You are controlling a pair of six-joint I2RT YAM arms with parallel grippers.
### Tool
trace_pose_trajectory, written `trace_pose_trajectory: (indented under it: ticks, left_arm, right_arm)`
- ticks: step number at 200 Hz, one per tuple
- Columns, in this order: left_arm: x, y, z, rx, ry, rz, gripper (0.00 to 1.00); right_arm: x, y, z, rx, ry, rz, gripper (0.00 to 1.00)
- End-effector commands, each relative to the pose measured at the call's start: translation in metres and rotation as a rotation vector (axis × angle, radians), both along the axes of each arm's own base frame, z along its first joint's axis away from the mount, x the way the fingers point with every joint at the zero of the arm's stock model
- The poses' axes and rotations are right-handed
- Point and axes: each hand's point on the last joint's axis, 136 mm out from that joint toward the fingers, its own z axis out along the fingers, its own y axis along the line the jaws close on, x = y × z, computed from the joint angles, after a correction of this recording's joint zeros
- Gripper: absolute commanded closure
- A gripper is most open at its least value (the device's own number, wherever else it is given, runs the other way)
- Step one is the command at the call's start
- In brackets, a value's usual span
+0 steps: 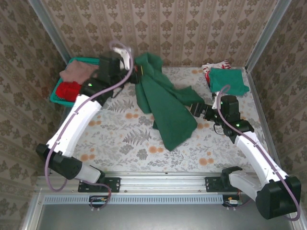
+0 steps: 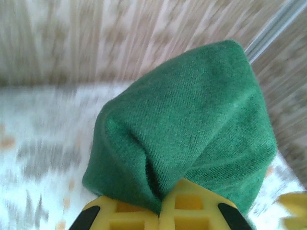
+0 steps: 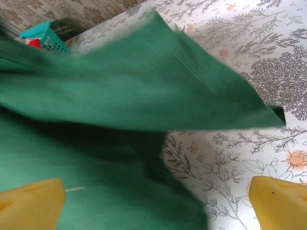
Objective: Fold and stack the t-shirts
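1. Over the floral surface (image 1: 120, 139) is the dark green t-shirt (image 1: 168, 110). It hangs unfolded and rumpled in a long diagonal band from the left hand, past the right hand, to a loose end on the near side.
2. A basket (image 1: 53, 98) sits just outside the left hand and holds a dusty pink t-shirt (image 1: 76, 71) and a red t-shirt (image 1: 67, 89). Just behind the right hand, a folded teal-green t-shirt (image 1: 229, 80) rests on a white-red t-shirt (image 1: 211, 67).
3. The left hand (image 1: 136, 73) is clamped on a bunched far end of the dark green shirt. The right hand (image 1: 195, 108) has its fingers wide apart and holds nothing, with the shirt's edge beneath it.
4. The step looks like spreading the shirt flat before folding. The right hand should close on one clean edge, not a wad. Both hands should then draw apart gently until the cloth lies smooth, well away from the folded pile.
5. The overhead view gives the shirt's whole shape and both piles. The left wrist view shows the pinch close up, with cloth gathered into a deep crease between the yellow fingers (image 2: 120, 213). The right wrist view, blurred, shows a raised fold crossing ahead of its fingers (image 3: 278, 201) and bare surface on its right.
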Motion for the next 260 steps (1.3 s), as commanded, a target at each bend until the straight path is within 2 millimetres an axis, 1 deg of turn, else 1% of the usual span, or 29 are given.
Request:
trace_pose_trajectory:
  ticks: [1, 8, 13, 18, 27, 33, 39, 53, 70, 76, 90, 93, 95, 100, 114, 123, 132, 146, 157, 163, 183, 196, 202, 214, 226, 235, 248, 260]
  left_arm:
    - [0.018, 0.027, -0.080, -0.066, 0.135, 0.167, 0.85]
    - [0.016, 0.033, -0.117, -0.032, 0.202, 0.199, 0.79]
    - [0.013, 0.037, -0.140, -0.003, 0.248, 0.219, 0.66]
    - [0.009, 0.043, -0.161, 0.035, 0.297, 0.243, 0.58]
    - [0.002, 0.052, -0.184, 0.084, 0.352, 0.278, 0.53]
    - [-0.004, 0.053, -0.196, 0.106, 0.377, 0.280, 0.46]
    - [-0.008, 0.054, -0.204, 0.118, 0.390, 0.278, 0.36]
    - [-0.018, 0.055, -0.212, 0.144, 0.400, 0.271, 0.28]
    - [-0.028, 0.060, -0.208, 0.180, 0.386, 0.274, 0.15]
    - [-0.032, 0.062, -0.204, 0.190, 0.377, 0.272, 0.13]
    - [-0.038, 0.065, -0.193, 0.192, 0.345, 0.261, 0.10]
    - [-0.039, 0.065, -0.189, 0.188, 0.335, 0.260, 0.10]
    - [-0.040, 0.066, -0.188, 0.186, 0.331, 0.258, 0.10]
    - [-0.042, 0.067, -0.184, 0.182, 0.319, 0.255, 0.10]
    - [-0.046, 0.067, -0.172, 0.174, 0.289, 0.231, 0.10]
    - [-0.049, 0.067, -0.167, 0.173, 0.278, 0.221, 0.10]
    - [-0.051, 0.068, -0.166, 0.177, 0.274, 0.214, 0.10]
    - [-0.055, 0.071, -0.171, 0.192, 0.283, 0.210, 0.10]
    - [-0.059, 0.074, -0.180, 0.209, 0.299, 0.214, 0.11]
    - [-0.061, 0.076, -0.186, 0.214, 0.311, 0.217, 0.11]
    - [-0.067, 0.076, -0.202, 0.212, 0.341, 0.207, 0.11]
    - [-0.068, 0.072, -0.209, 0.201, 0.352, 0.191, 0.12]
    - [-0.068, 0.070, -0.213, 0.198, 0.360, 0.185, 0.12]
    - [-0.067, 0.066, -0.217, 0.193, 0.371, 0.171, 0.14]
    - [-0.065, 0.062, -0.220, 0.192, 0.375, 0.161, 0.15]
    - [-0.065, 0.060, -0.222, 0.192, 0.380, 0.152, 0.15]
    - [-0.065, 0.056, -0.224, 0.191, 0.384, 0.140, 0.16]
    - [-0.067, 0.053, -0.227, 0.192, 0.391, 0.129, 0.16]
  right_arm:
    - [-0.005, 0.006, -0.014, -0.003, 0.019, 0.026, 0.00]
    - [-0.006, 0.010, -0.020, -0.001, 0.034, 0.041, 0.00]
    - [-0.007, 0.015, -0.024, -0.002, 0.045, 0.059, 0.00]
    - [-0.008, 0.020, -0.029, -0.008, 0.057, 0.076, 0.00]
    - [-0.009, 0.026, -0.039, -0.037, 0.083, 0.093, 0.00]
    - [-0.010, 0.031, -0.047, -0.062, 0.103, 0.101, 0.00]
    - [-0.011, 0.037, -0.055, -0.086, 0.122, 0.115, 0.00]
    - [-0.013, 0.050, -0.071, -0.151, 0.161, 0.138, 0.00]
    - [-0.012, 0.063, -0.089, -0.250, 0.201, 0.155, 0.00]
    - [-0.009, 0.066, -0.093, -0.277, 0.211, 0.152, 0.00]
    - [-0.003, 0.078, -0.100, -0.312, 0.231, 0.168, 0.00]
    - [-0.002, 0.081, -0.098, -0.312, 0.228, 0.171, 0.00]
    - [-0.001, 0.082, -0.104, -0.323, 0.244, 0.175, 0.00]
    - [0.002, 0.087, -0.108, -0.329, 0.254, 0.182, 0.01]
    - [0.008, 0.099, -0.112, -0.339, 0.261, 0.199, 0.03]
    - [0.013, 0.100, -0.115, -0.364, 0.263, 0.186, 0.07]
    - [0.019, 0.099, -0.116, -0.391, 0.268, 0.170, 0.12]
    - [0.025, 0.099, -0.117, -0.423, 0.277, 0.169, 0.12]
    - [0.028, 0.095, -0.120, -0.460, 0.291, 0.154, 0.11]
    - [0.027, 0.089, -0.122, -0.491, 0.303, 0.139, 0.11]
    - [0.020, 0.061, -0.118, -0.577, 0.320, 0.056, 0.11]
    - [0.011, 0.047, -0.113, -0.579, 0.327, 0.018, 0.13]
    - [0.008, 0.044, -0.110, -0.565, 0.321, 0.007, 0.14]
    - [-0.001, 0.040, -0.110, -0.538, 0.319, 0.006, 0.17]
    - [-0.008, 0.034, -0.116, -0.528, 0.332, -0.005, 0.19]
    - [-0.014, 0.026, -0.125, -0.534, 0.354, -0.026, 0.19]
    - [-0.017, 0.015, -0.137, -0.514, 0.386, -0.050, 0.19]
    - [-0.016, 0.015, -0.146, -0.458, 0.399, -0.036, 0.19]
